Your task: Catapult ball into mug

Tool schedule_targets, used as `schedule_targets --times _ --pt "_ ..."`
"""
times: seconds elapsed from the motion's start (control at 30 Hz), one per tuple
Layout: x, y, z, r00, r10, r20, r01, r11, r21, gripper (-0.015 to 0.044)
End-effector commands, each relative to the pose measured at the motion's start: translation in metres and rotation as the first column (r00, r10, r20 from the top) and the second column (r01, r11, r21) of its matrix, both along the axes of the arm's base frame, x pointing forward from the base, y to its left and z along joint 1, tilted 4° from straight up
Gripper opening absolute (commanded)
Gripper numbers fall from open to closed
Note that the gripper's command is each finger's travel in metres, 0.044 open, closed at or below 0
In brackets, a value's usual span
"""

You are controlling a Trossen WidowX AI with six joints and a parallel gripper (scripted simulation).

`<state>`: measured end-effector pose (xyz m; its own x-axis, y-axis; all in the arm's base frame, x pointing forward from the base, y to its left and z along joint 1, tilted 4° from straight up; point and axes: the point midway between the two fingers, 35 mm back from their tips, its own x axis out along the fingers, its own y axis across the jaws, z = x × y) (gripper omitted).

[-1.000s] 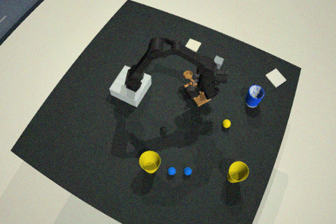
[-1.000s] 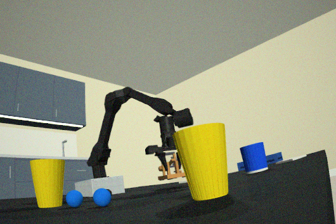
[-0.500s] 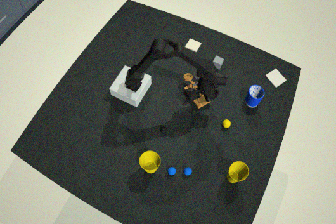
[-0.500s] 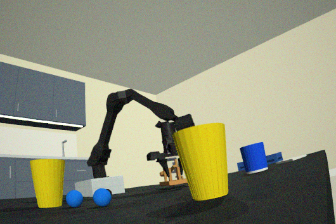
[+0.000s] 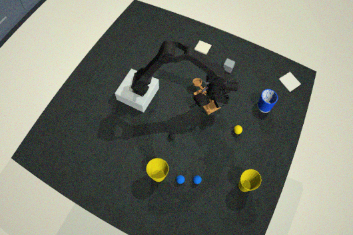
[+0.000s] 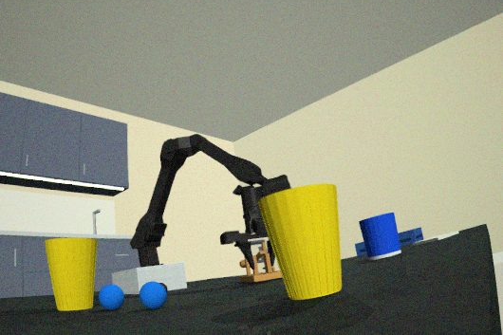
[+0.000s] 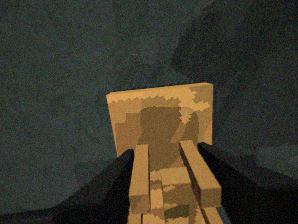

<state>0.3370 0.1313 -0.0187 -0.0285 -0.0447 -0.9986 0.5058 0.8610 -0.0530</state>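
The orange wooden catapult (image 5: 211,108) (image 6: 261,277) (image 7: 125,131) is upright, on the dark table or just above it; I cannot tell which. My gripper (image 6: 262,262) (image 7: 165,151) points down and is shut on its frame, a finger on each side. The catapult's round scoop (image 5: 197,82) sticks out on the side away from the mug and looks empty. The blue mug (image 5: 265,105) (image 6: 381,237) stands upright on the right. A yellow ball (image 5: 238,130) lies between catapult and mug. Two blue balls (image 5: 180,179) (image 5: 197,180) (image 6: 111,297) (image 6: 153,295) lie near the front.
Two yellow cups (image 5: 157,171) (image 5: 250,181) (image 6: 73,274) (image 6: 308,242) stand near the front. A grey cube (image 5: 229,65) and two white squares (image 5: 203,47) (image 5: 290,81) lie towards the back. A small dark ball (image 5: 170,136) lies near the arm's white base (image 5: 131,100).
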Motion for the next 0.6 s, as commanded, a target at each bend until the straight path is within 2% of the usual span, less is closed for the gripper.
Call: schedule_targets --times 0.0,0.33,0.43,0.57 --pt "0.000 0.000 0.001 1.000 0.000 0.003 0.000 1.000 0.001 0.0105" --pt "0.001 0.000 0.004 1.000 0.000 0.003 0.000 1.000 0.001 0.0368" --pt "0.005 0.003 0.041 1.000 0.000 0.003 0.000 1.000 0.001 0.0440" --pt "0.003 0.004 0.098 1.000 0.000 0.001 0.000 1.000 0.000 0.0440"
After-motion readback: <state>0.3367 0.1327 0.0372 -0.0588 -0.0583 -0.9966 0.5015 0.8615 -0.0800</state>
